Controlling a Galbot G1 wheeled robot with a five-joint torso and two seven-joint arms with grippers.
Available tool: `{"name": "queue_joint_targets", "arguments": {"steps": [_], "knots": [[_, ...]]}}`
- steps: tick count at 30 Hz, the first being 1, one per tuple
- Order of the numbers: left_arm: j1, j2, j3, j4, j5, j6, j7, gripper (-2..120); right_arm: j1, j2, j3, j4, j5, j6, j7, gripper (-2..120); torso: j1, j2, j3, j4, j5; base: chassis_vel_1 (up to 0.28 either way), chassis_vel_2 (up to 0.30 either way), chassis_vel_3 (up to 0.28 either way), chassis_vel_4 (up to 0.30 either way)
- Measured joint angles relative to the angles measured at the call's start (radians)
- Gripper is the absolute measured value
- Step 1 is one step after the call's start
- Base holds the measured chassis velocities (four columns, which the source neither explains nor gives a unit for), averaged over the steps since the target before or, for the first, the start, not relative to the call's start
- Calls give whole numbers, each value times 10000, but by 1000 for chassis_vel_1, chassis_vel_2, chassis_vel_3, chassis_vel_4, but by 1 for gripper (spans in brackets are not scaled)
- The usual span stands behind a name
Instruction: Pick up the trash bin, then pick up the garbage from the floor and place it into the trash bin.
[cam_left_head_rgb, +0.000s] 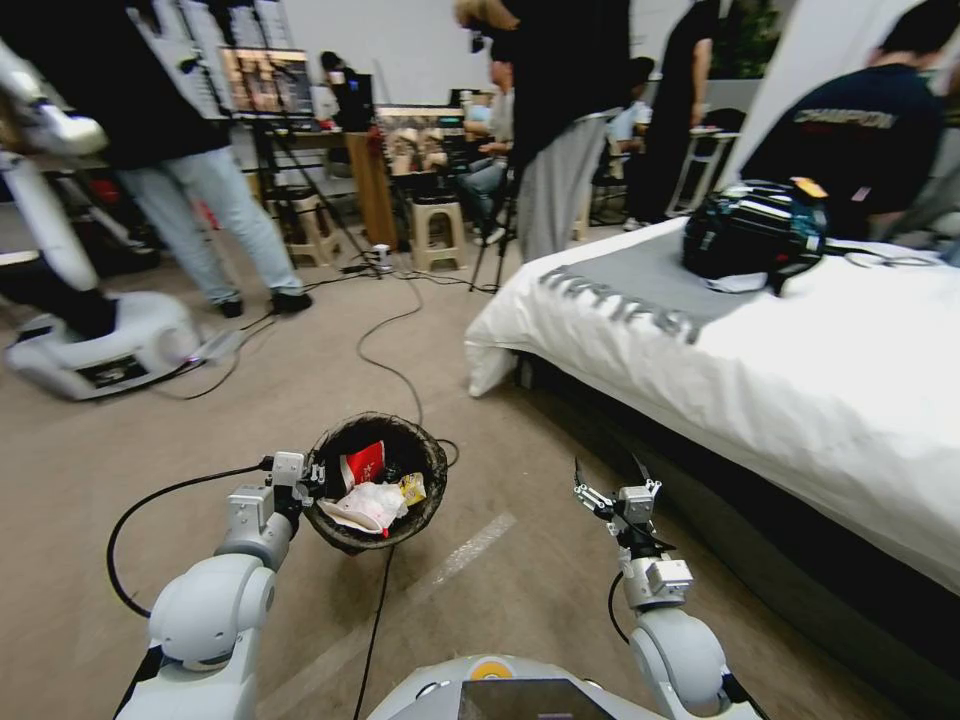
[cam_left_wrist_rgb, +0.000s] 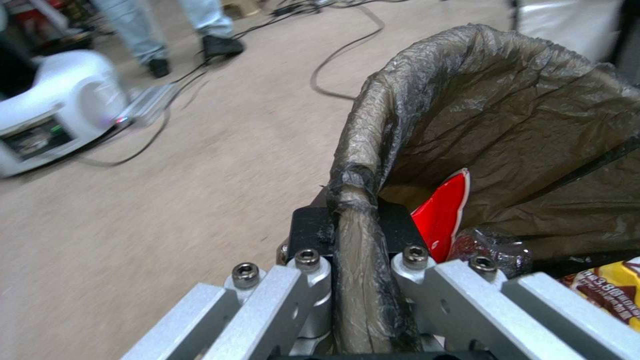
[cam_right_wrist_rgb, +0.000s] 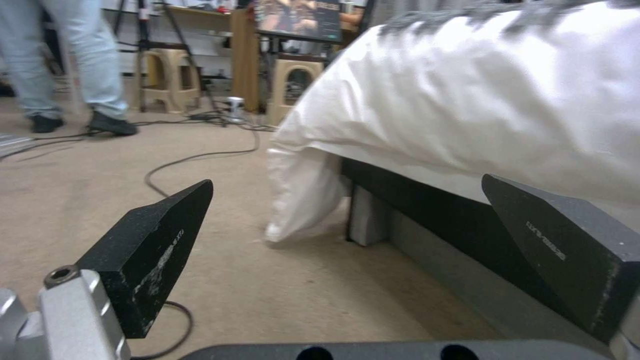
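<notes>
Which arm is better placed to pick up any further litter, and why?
The right. Its end effector is open and empty, while the left end effector is clamped on the bin's rim.

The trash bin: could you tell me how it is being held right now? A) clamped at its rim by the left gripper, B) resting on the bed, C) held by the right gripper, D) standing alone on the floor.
A: the left gripper is shut on the bag-lined rim of the trash bin, while the right gripper is open and empty.
</notes>
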Motion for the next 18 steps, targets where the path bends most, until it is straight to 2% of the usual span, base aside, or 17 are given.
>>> {"name": "queue_joint_targets", "arguments": {"steps": [18], "knots": [[-64,21,21,180,-13,-32,11,4,73,6,3,-40,15,-104,29,100,0,0,0,1,0,114,123,127,121]]}}
